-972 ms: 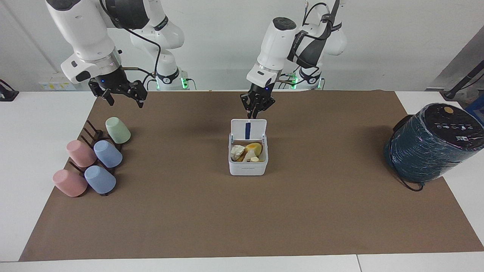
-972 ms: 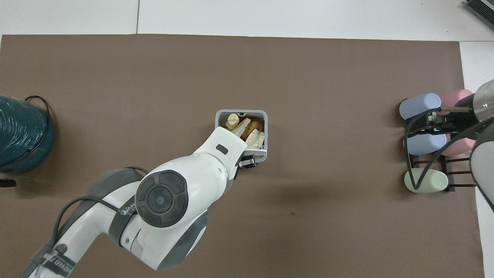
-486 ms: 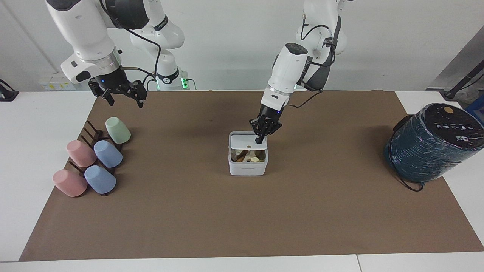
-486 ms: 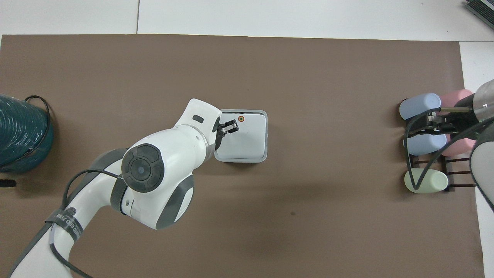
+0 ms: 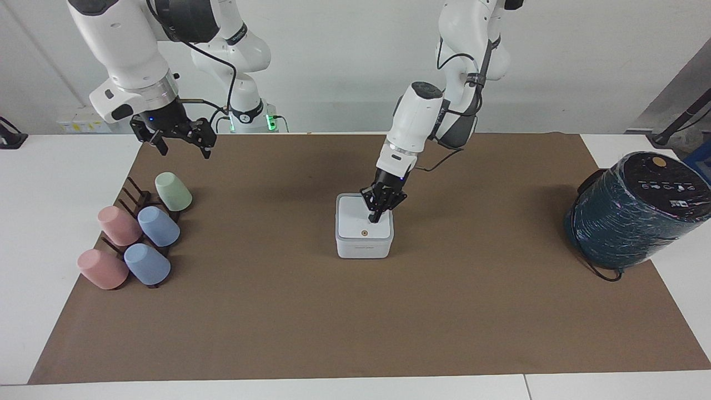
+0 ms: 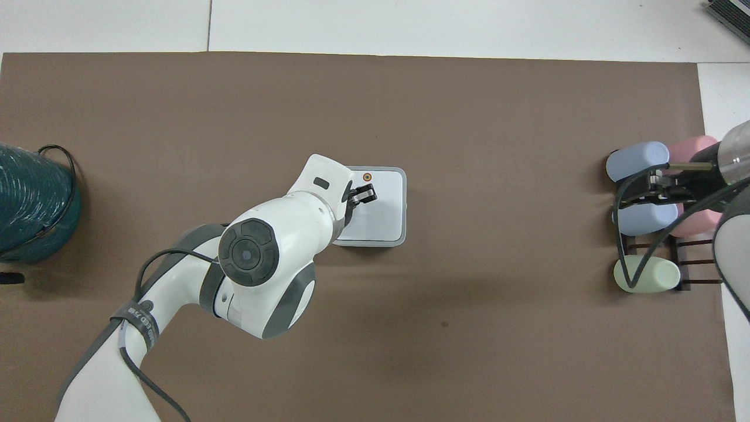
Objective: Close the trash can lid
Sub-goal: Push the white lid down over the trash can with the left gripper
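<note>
The small white trash can (image 5: 364,249) stands mid-table on the brown mat. Its lid (image 5: 355,223) lies flat down on the can, with the orange dot facing up. The contents are hidden. My left gripper (image 5: 374,218) is shut, with its tips touching the lid's top near the middle. In the overhead view the left gripper (image 6: 367,195) is over the lid (image 6: 384,212) and the can's grey rim (image 6: 404,205) shows around it. My right gripper (image 5: 183,145) waits open in the air above the cup rack.
A dark teal cylinder (image 5: 633,214) with a cable stands at the left arm's end of the table. A dark rack with several pastel cups (image 5: 158,226) lies at the right arm's end. The brown mat (image 5: 355,322) covers most of the table.
The lid swung from upright to flat on the can. My left gripper followed it down from the hinge side onto its top. The right arm has not moved.
</note>
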Available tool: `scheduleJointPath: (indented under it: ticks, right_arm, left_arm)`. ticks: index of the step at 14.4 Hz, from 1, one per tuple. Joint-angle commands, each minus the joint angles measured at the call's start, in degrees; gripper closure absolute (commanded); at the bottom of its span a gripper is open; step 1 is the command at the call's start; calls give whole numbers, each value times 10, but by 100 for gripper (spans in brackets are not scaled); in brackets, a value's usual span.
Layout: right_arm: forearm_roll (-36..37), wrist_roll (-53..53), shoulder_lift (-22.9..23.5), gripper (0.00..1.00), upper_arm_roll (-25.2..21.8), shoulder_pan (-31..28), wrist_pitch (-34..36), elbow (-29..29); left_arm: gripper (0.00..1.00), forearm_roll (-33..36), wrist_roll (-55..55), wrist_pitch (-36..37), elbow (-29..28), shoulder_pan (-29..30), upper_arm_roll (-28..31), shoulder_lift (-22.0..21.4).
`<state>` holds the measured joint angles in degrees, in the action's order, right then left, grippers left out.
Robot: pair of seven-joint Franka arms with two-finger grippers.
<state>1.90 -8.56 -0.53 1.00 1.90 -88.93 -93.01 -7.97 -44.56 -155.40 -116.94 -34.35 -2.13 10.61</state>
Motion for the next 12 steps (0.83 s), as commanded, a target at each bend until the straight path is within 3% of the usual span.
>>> scheduleJointPath:
  ticks: [1, 8, 9, 12]
  right_arm:
    - [-9, 14, -13, 0, 1, -5, -4, -14]
    - [-9, 14, -14, 0, 1, -5, -4, -14]
    - [-9, 14, -13, 0, 1, -5, -4, -14]
    - [-9, 14, -14, 0, 1, -5, -4, -14]
  left_arm:
    - [90, -13, -2, -4, 8, -16, 3, 17]
    - [89, -12, -1, -28, 25, -27, 4, 69]
    - [88, -13, 0, -1, 49, -23, 4, 70]
    - [87, -11, 9, 190, 155, 25, 4, 64]
